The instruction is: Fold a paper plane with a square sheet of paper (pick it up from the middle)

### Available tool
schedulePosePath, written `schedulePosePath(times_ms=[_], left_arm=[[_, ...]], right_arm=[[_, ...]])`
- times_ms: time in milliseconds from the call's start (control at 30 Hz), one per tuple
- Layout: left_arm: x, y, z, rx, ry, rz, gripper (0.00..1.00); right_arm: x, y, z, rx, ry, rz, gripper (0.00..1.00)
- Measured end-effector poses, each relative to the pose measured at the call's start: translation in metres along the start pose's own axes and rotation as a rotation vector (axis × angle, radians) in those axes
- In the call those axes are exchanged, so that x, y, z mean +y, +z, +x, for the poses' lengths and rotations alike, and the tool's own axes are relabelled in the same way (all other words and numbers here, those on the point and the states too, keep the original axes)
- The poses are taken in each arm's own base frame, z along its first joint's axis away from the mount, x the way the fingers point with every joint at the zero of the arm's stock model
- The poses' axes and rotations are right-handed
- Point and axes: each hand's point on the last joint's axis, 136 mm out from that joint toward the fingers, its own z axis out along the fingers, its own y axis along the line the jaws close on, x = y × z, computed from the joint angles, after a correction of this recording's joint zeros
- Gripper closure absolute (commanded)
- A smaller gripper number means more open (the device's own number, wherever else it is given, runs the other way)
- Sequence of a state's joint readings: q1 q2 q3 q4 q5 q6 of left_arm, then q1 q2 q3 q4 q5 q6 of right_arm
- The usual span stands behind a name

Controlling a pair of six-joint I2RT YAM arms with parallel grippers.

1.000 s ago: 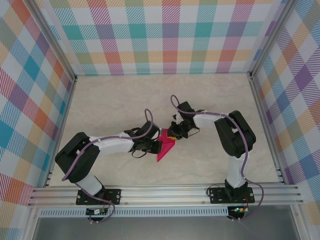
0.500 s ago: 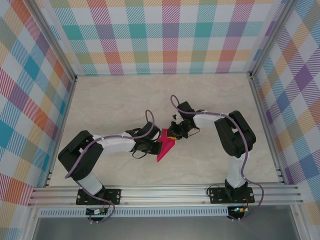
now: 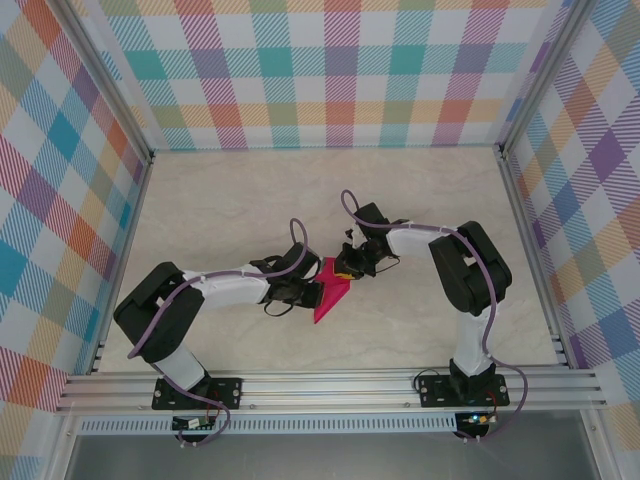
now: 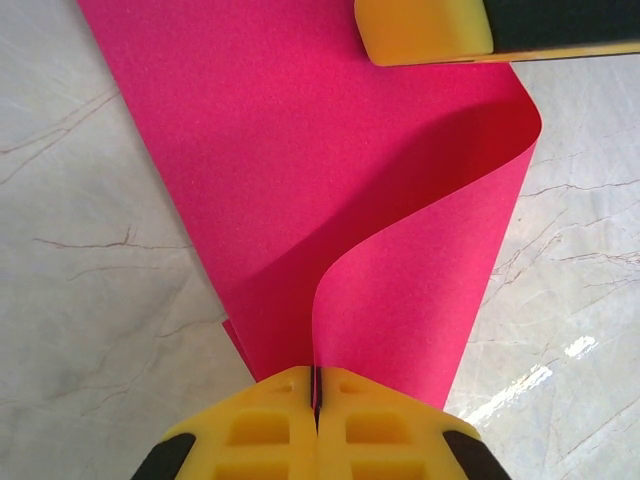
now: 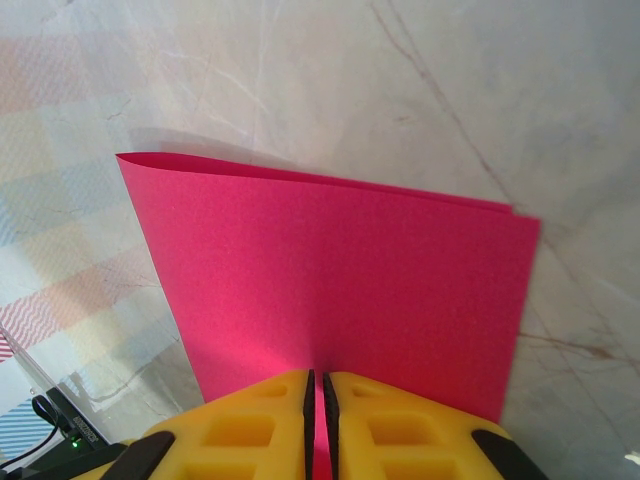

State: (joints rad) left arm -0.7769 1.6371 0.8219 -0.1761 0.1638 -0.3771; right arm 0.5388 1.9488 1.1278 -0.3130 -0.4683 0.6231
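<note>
Touching the paper [image 3: 330, 292] from both sides, the two grippers meet just short of the table's [image 3: 230, 200] middle, toward its near edge. From above the paper shows as a narrow pink wedge, its point aimed at the table's near edge.

The left gripper [image 3: 300, 290] comes in from the table's left side. In its wrist view its yellow fingers [image 4: 270, 425] are pressed fully together on the paper's near edge, clamping a raised layer that curls up off the flat sheet lying on the table.

The right gripper [image 3: 348, 268] reaches in from the table's right side and rests on the paper's far end. In its wrist view its jaws are nearly closed, with the pink paper below showing through the slit between them. The paper beyond is doubled, two layers showing at its far edge
</note>
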Motion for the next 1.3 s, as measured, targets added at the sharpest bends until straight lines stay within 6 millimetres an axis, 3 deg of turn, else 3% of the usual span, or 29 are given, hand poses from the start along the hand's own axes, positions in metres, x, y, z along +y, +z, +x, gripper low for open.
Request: schedulePosePath(times_ms=[700,1300], left_arm=[[0.001,0.0058,-0.001,-0.016,0.002,0.008,1.0],[-0.0024,-0.0017,0.0058,0.003,-0.011,0.032,1.0]], right_arm=[[-0.0012,-0.0065,0.0001,-0.013,0.0,0.042,0.79],[-0.0026,-0.0047,0.0013,0.0,0.005,0.046,0.84]])
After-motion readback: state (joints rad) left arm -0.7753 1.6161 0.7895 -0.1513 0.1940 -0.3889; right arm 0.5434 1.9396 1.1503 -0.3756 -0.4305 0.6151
